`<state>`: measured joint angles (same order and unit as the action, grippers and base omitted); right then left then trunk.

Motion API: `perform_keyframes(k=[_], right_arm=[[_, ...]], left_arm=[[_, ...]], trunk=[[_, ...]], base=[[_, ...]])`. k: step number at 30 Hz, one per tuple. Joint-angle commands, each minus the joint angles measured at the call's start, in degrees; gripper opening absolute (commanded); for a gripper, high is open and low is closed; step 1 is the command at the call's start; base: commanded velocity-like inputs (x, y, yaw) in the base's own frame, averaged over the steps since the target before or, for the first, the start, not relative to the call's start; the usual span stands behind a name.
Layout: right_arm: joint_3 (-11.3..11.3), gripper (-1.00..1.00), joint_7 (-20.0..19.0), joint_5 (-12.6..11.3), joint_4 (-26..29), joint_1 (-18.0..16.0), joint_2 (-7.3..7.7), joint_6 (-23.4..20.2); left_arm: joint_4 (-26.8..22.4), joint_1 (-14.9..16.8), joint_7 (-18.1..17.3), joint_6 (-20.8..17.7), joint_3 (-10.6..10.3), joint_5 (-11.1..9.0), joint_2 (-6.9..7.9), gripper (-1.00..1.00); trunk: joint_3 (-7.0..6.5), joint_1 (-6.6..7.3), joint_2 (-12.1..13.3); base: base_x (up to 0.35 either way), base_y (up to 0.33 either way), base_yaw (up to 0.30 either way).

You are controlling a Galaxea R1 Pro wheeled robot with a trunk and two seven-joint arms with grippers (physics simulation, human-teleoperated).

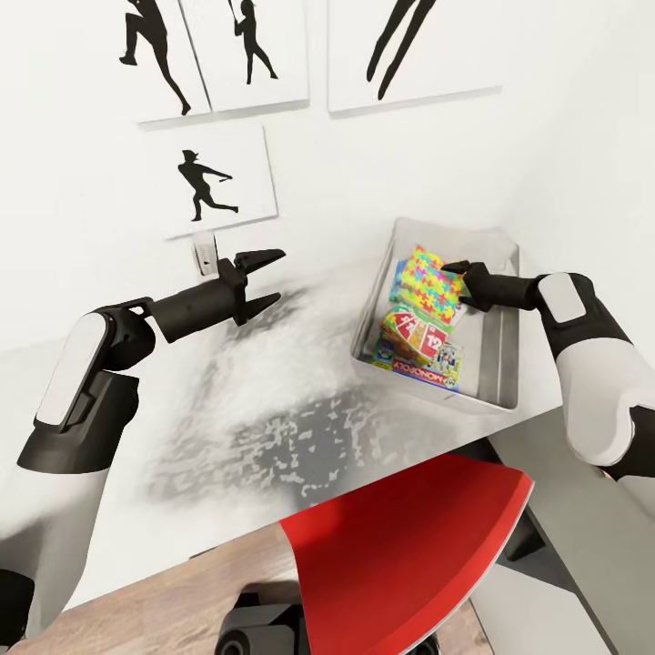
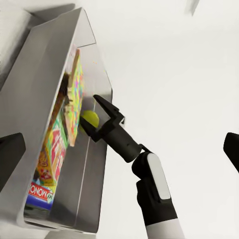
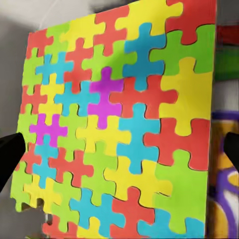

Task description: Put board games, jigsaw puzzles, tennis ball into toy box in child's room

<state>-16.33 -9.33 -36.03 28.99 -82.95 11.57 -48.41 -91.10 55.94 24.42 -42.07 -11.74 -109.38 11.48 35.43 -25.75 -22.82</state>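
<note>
The toy box [image 1: 498, 364] was seen at the desk's [image 1: 227, 428] right edge, holding stacked board games [image 1: 420, 350] with a jigsaw puzzle [image 1: 428, 284] on top. The right gripper [image 1: 461, 284] was held over the box, jaws spread, just above the puzzle. A tennis ball [image 2: 90, 118] was seen beside its fingers, not gripped. The left gripper [image 1: 266, 280] was held released above the desk's far side.

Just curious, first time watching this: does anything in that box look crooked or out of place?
Slightly: the puzzle leans tilted on the games in the box, not flat. A tennis ball sits by the open right gripper.
</note>
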Motion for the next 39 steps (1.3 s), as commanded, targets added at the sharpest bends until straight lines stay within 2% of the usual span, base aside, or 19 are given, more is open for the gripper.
perform_keyframes(k=[1, 15, 23, 33, 39], right_arm=[[-0.33, 1.0, -0.45, 0.7, 0.01, -0.07, -0.01, -0.3], [-0.28, 1.0, 0.66, 0.85, 3.04, -0.35, 0.23, -0.91], [-0.35, 1.0, 4.2, 0.77, 12.01, 0.24, -0.22, -6.16], [-0.29, 1.0, 4.72, 0.71, 19.17, 1.05, -0.39, -11.34], [-0.22, 1.0, 4.75, -1.0, 28.52, 4.97, -0.4, -11.59]], left_arm=[[-0.04, 0.05, 0.54, 0.06, -0.03, -0.62, 0.03, 1.0], [-0.04, 0.05, 0.54, 0.06, 0.05, -0.73, 0.03, 1.0], [-0.04, 0.05, 0.55, 0.06, -0.01, -0.82, -0.01, 1.0], [-0.04, 0.03, 0.55, 0.06, -0.04, -0.83, 0.03, 1.0], [-0.1, -0.13, 0.61, 0.12, 0.12, -0.42, 0.03, 1.0]], trunk=[[0.08, -0.03, -0.1], [0.08, -0.03, -0.1], [0.08, -0.03, -0.1], [0.08, -0.03, -0.1], [0.08, -0.03, -0.1]], base=[[0.0, 0.0, 0.0], [0.0, 0.0, 0.0], [0.0, 0.0, 0.0], [0.0, 0.0, 0.0], [0.0, 0.0, 0.0]])
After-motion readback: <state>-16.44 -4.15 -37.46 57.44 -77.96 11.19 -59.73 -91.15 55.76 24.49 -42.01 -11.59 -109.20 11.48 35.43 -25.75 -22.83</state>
